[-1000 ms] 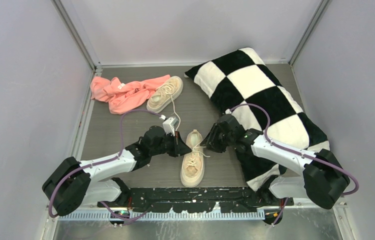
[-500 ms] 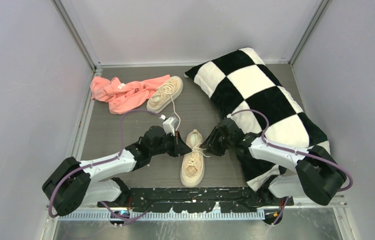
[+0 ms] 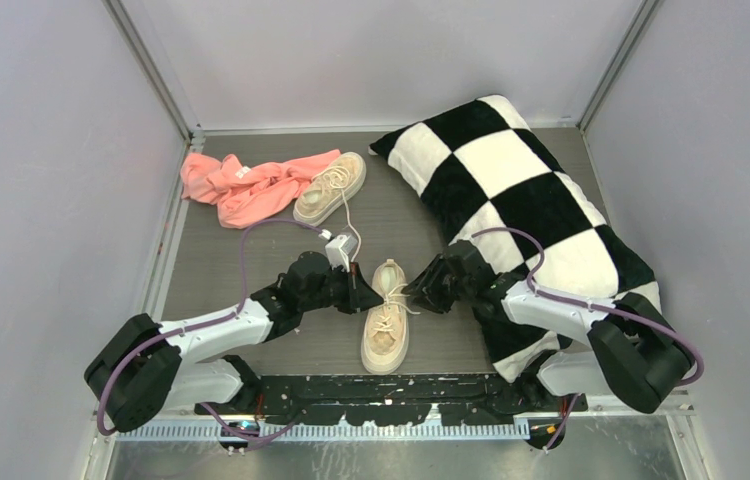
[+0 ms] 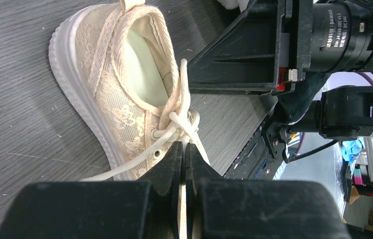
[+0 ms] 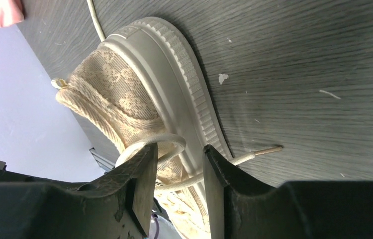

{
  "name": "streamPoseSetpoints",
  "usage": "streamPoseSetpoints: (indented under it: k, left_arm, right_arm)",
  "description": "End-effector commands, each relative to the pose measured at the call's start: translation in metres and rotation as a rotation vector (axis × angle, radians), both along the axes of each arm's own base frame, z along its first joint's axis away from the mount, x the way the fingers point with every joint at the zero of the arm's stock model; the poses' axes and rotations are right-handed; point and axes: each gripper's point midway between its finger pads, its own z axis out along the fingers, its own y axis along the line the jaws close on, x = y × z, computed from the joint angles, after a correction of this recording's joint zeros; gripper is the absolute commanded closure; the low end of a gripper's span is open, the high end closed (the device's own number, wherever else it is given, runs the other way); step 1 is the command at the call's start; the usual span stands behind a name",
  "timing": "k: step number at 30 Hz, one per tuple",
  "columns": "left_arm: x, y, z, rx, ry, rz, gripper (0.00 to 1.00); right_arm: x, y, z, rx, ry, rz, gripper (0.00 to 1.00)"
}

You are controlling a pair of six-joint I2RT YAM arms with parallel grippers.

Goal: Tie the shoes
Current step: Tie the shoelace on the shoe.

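Change, right arm: compared with a second ago, the right tool (image 3: 414, 290) has come down a little and turned slightly at the right flank of the near shoe (image 3: 386, 325).
Change, left arm: none visible. The left tool (image 3: 369, 290) keeps the same station at the shoe's left flank.
Meaning for task: both tools now bracket the lacing of one shoe. This is judged to be the set-up for forming a bow; no bow is formed yet.
Left tool state: fingers pressed fully together, apparently pinching a strand of the lace (image 4: 183, 84) just below the first crossing.
Right tool state: fingers part-way apart, gripping nothing.
Lace relative to right tool: a lace loop (image 5: 159, 142) lies at the tip of one finger. A loose strand crosses the gap and ends on the counter (image 3: 251, 250) beside the sole.
Near shoe position: on the counter between the two tools, toe toward the arm bases.
Far shoe (image 3: 331, 188) position: well apart at the back, touching the pink cloth (image 3: 241, 185), laces loose, no tool near it.
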Motion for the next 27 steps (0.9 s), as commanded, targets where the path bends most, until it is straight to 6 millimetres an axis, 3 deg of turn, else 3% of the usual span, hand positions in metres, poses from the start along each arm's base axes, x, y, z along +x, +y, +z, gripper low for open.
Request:
streamPoseSetpoints:
  k: [1,5,11,22,27]
  left_arm:
    - [0.004,-0.006,0.014,-0.043,-0.044,-0.006,1.0]
    - [0.003,-0.005,0.013,-0.042,-0.044,-0.006,1.0]
    - [0.001,0.0,0.01,-0.034,-0.039,0.004,1.0]
    - [-0.002,0.022,0.011,0.001,-0.068,0.072,0.99]
    - [-0.003,0.027,0.007,0.015,-0.071,0.085,1.0]
  right_arm:
    - [0.008,0.013,0.009,0.099,-0.013,-0.018,0.58]
    - [0.009,0.016,0.007,0.121,-0.004,-0.023,0.66]
    - [0.012,0.009,0.009,0.114,-0.023,-0.055,0.99]
    - [0.018,-0.034,0.025,-0.097,-0.123,-0.119,0.99]
    - [0.02,-0.037,0.028,-0.117,-0.14,-0.114,0.99]
